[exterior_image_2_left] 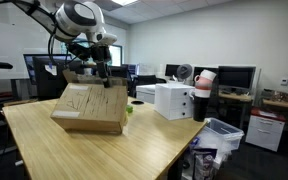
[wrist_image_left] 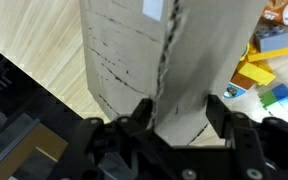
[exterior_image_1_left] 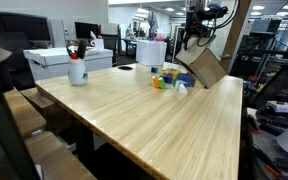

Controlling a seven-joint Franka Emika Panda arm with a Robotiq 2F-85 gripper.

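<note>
The pincer (wrist_image_left: 179, 105) stood partly closed, its two fingers (wrist_image_left: 139, 112) set on either side of the upper wall of a cardboard box (wrist_image_left: 164, 50) and clamped on it. In both exterior views the pincer (exterior_image_1_left: 196, 42) hung above the far end of the bench (exterior_image_1_left: 134, 125), and the cardboard box (exterior_image_1_left: 206, 68) hung straight below it, tilted, with its lower edge on or just above the wood; which of the two could not be told. Seen from the other side, the box (exterior_image_2_left: 89, 108) leaned the same way under the pincer (exterior_image_2_left: 96, 70). Just beside the box, low to one side of the pincer, lay a cluster of coloured toy blocks (wrist_image_left: 269, 65) on the bench. A white mug (exterior_image_1_left: 77, 70) holding pens stood well apart from the pincer, near the bench's opposite edge.
</note>
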